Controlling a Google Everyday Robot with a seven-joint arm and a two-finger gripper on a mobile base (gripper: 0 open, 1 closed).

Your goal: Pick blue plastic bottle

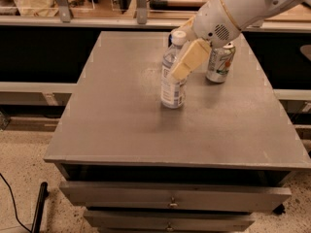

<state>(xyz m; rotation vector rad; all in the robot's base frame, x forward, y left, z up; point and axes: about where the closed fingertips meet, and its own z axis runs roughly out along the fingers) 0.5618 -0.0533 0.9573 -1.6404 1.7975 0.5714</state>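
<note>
The blue plastic bottle (172, 92) stands upright on the grey table (136, 130), a little back of its middle, with a white cap and a white-and-blue label. My gripper (175, 68) reaches in from the upper right at the bottle's upper body. One cream finger (188, 59) lies across the near right side of the bottle, and the other is hidden behind it. The jaws look open around the bottle. The bottle rests on the table.
A silver-green soda can (219, 62) stands just right of the bottle, partly behind my white arm (238, 8). The table has drawers (170, 198) below its front edge. A shelf and railing run behind the table. A black cable (12, 203) lies on the floor at left.
</note>
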